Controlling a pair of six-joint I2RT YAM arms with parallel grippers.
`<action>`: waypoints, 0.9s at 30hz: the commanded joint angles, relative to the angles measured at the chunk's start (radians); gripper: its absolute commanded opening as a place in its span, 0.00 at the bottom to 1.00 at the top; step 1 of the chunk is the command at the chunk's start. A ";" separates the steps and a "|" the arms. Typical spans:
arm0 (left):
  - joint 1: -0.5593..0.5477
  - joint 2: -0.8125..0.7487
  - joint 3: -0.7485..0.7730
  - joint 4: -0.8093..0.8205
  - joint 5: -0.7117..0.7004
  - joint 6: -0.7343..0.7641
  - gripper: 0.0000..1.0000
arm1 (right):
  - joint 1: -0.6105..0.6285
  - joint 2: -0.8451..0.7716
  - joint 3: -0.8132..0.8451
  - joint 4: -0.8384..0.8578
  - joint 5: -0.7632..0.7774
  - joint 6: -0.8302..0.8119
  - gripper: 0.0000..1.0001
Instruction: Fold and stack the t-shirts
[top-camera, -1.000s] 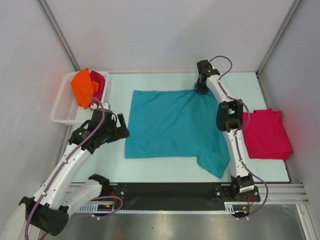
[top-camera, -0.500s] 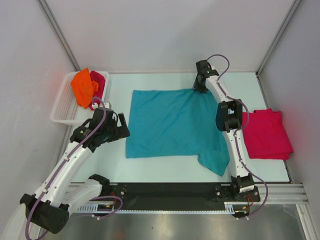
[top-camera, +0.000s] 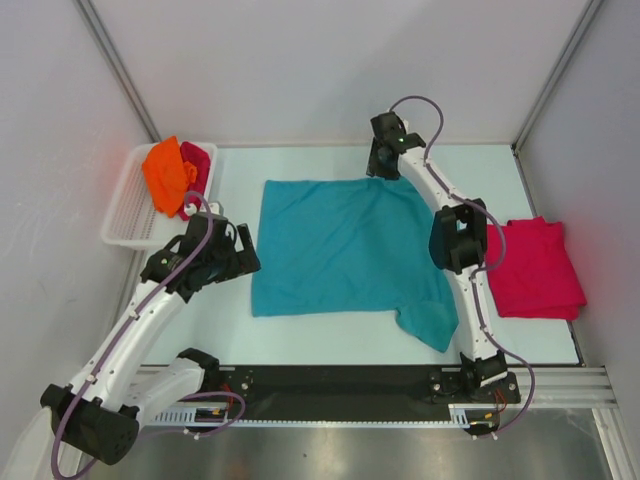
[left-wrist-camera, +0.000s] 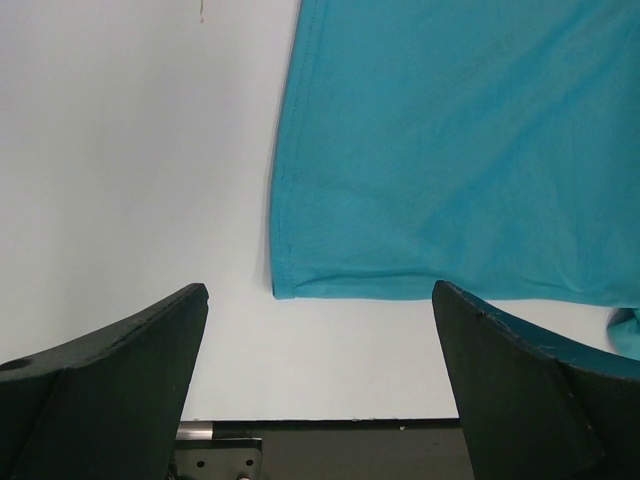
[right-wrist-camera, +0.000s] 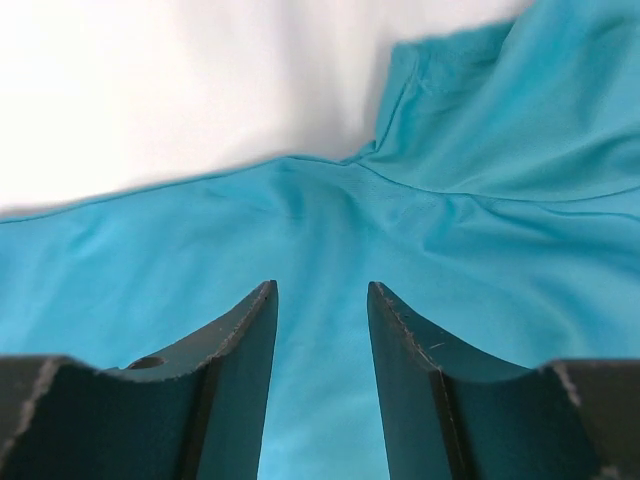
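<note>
A teal t-shirt (top-camera: 345, 245) lies spread flat in the middle of the table, one sleeve (top-camera: 430, 325) sticking out at its near right corner. My right gripper (top-camera: 381, 168) hovers over the shirt's far edge, right of its middle. Its jaws stand open in the right wrist view (right-wrist-camera: 321, 286), with teal cloth (right-wrist-camera: 480, 230) below and nothing between them. My left gripper (top-camera: 240, 258) is wide open beside the shirt's left edge, over bare table (left-wrist-camera: 320, 290); the shirt's near left corner (left-wrist-camera: 300, 280) lies just ahead of it. A folded crimson-pink t-shirt (top-camera: 535, 265) rests at the right.
A white slatted basket (top-camera: 120, 215) stands at the far left, holding a crumpled orange t-shirt (top-camera: 165, 172) and a crimson-pink one (top-camera: 197, 165). Grey walls close in the table on three sides. A black rail (top-camera: 340, 385) runs along the near edge.
My right gripper has slid left along the teal shirt's far edge and its jaws have widened. The left arm has barely moved.
</note>
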 joint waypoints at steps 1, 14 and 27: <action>-0.003 -0.009 0.050 0.020 -0.011 0.019 1.00 | 0.007 -0.170 0.006 0.006 0.048 -0.029 0.46; -0.003 -0.079 0.047 -0.011 -0.024 0.012 1.00 | 0.214 -0.506 -0.260 0.001 0.010 0.012 0.46; -0.003 -0.107 0.056 -0.031 -0.038 0.086 1.00 | 0.628 -0.857 -0.486 0.050 0.414 -0.077 0.44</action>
